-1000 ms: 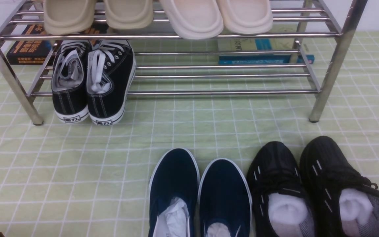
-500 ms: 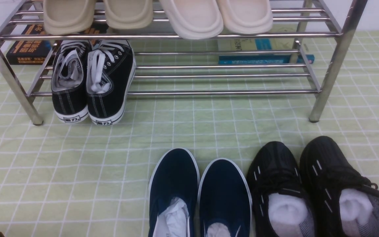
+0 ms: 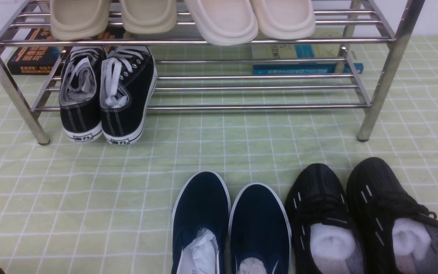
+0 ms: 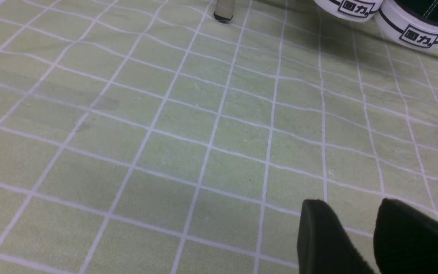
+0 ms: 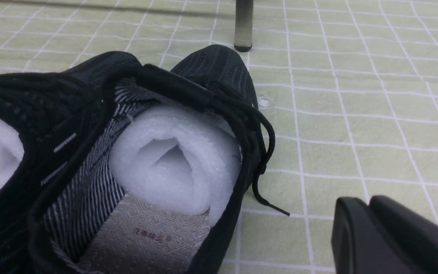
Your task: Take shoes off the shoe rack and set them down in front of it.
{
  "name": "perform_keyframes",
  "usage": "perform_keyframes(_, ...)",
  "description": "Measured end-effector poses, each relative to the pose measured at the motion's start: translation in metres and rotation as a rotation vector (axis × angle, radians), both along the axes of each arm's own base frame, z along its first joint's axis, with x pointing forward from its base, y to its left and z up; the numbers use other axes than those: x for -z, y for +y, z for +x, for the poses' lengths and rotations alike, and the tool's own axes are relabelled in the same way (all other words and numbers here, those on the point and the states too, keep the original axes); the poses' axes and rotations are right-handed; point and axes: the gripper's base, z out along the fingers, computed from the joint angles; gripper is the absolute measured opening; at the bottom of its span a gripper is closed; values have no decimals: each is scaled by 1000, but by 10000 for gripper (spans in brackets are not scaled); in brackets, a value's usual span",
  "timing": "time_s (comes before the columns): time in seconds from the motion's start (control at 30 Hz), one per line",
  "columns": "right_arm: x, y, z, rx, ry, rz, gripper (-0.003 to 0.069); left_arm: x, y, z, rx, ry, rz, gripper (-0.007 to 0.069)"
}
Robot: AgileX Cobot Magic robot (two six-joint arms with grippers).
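Note:
A navy pair of shoes point(image 3: 202, 205) with white soles stands on the green checked cloth in front of the shoe rack point(image 3: 242, 107), toes toward it. Right of it stands the black knit pair point(image 3: 378, 194), stuffed with white foam. My right gripper point(image 5: 361, 201) is shut and empty, low over the cloth beside the outer black knit shoe point(image 5: 219, 68), apart from it. My left gripper point(image 4: 350, 203) is open over bare cloth, holding nothing, short of the rack's left leg point(image 4: 224, 9). Only the tip of my left gripper shows in the front view, at the bottom left corner.
Black canvas sneakers point(image 3: 107, 95) with white laces sit on the rack's lower shelf at the left, heels over its edge. Beige slippers point(image 3: 78, 19) and cream slippers point(image 3: 249, 19) lie on the top shelf. Books point(image 3: 32, 53) lie behind the rack.

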Motion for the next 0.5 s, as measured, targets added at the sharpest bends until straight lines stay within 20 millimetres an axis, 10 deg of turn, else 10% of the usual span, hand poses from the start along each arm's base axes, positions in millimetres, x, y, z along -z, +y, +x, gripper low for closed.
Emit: perform_keyframes(0.5, 0, 0, 0, 0, -1, 0, 93, 0, 0, 0, 0, 0, 0, 242)
